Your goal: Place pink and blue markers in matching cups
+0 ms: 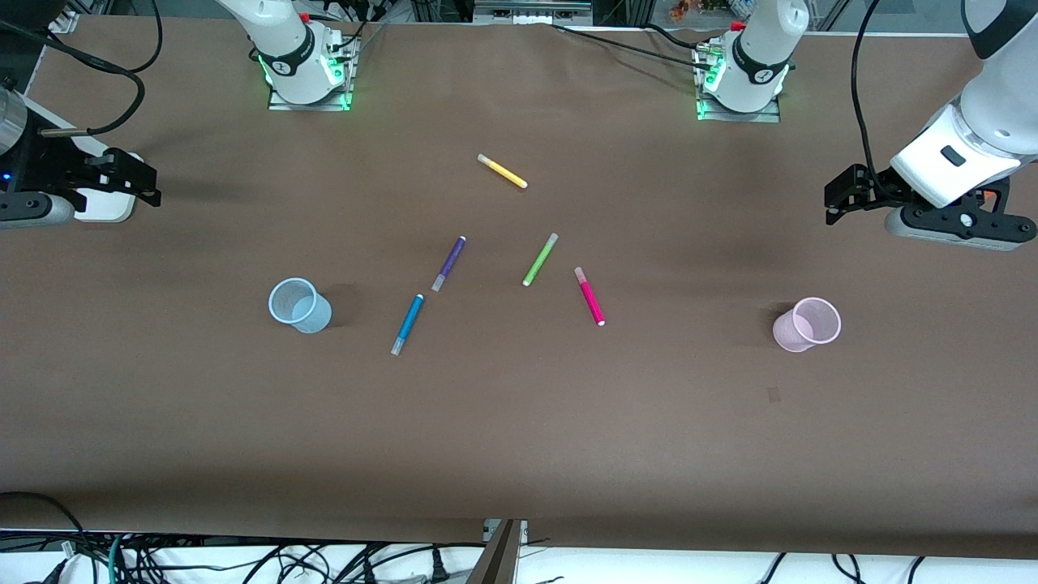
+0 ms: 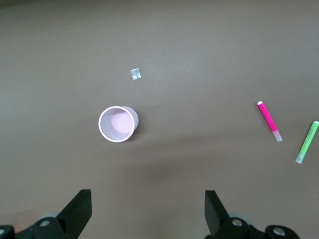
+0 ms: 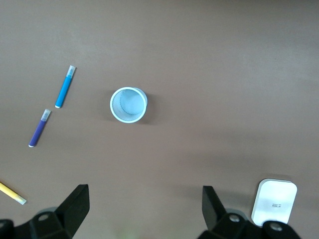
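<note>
The pink marker [image 1: 590,296] and the blue marker [image 1: 408,324] lie flat on the brown table near its middle. The pale blue cup [image 1: 298,305] stands upright beside the blue marker, toward the right arm's end. The pale pink cup [image 1: 806,324] stands upright toward the left arm's end. My left gripper [image 1: 831,203] is open and empty, up over the table at its own end. Its wrist view shows the pink cup [image 2: 117,124] and pink marker [image 2: 269,121]. My right gripper [image 1: 152,185] is open and empty at its end. Its wrist view shows the blue cup [image 3: 128,104] and blue marker [image 3: 65,86].
A purple pen [image 1: 448,263], a lime-green pen [image 1: 540,259] and a yellow pen [image 1: 502,171] lie among the markers. A white device [image 1: 105,207] sits under the right gripper. A small scrap [image 1: 773,395] lies near the pink cup.
</note>
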`<state>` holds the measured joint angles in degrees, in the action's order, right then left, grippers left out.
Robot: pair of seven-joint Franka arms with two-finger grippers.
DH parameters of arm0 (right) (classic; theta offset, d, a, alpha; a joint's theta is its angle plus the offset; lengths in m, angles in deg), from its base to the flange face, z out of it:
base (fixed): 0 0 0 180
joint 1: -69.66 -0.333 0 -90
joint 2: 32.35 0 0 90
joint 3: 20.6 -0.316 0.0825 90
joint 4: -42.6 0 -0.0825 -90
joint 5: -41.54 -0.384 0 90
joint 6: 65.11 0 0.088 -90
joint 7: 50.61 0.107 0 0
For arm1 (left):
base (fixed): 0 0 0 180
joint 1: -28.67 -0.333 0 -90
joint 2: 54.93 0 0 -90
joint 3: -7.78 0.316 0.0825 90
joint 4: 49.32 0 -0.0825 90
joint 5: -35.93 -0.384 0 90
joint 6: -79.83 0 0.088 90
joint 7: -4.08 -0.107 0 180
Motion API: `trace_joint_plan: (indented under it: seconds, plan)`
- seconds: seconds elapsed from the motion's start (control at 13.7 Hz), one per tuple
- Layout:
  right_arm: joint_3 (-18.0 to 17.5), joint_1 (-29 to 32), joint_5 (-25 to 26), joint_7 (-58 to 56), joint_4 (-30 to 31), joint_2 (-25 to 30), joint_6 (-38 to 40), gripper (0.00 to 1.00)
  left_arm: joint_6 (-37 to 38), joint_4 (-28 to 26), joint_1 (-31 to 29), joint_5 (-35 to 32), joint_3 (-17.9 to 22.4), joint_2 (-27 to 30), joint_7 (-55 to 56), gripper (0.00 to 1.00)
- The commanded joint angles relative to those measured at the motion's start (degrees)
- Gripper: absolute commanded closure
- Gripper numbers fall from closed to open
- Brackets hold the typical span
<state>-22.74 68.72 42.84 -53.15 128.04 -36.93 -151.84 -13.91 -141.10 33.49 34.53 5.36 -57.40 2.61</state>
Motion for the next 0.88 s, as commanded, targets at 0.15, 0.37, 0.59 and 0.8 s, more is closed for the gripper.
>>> trace_joint_plan:
  seconds: [0.15,0.37,0.59,0.8]
  plan:
    - [-0.06,-0.02,0.46,0.61,-1.59,-0.6,1.38,0.0,0.58,-0.06,0.54,0.43,0.31,0.62,-0.38,0.0]
    - [-0.06,0.06,0.46,-0.09,-1.59,-0.6,0.94,0.0,1.63,-0.06,0.54,0.52,0.4,0.62,-0.29,0.0]
    - [-0.14,-0.11,0.46,0.17,-1.59,-0.69,1.2,0.0,2.34,-0.06,0.37,0.69,0.49,0.62,-0.2,0.0]
    - [-0.23,-0.29,0.64,0.17,-0.54,-0.95,1.21,0.0,5.56,-0.24,-0.34,1.22,0.57,-2.53,-0.9,0.0]
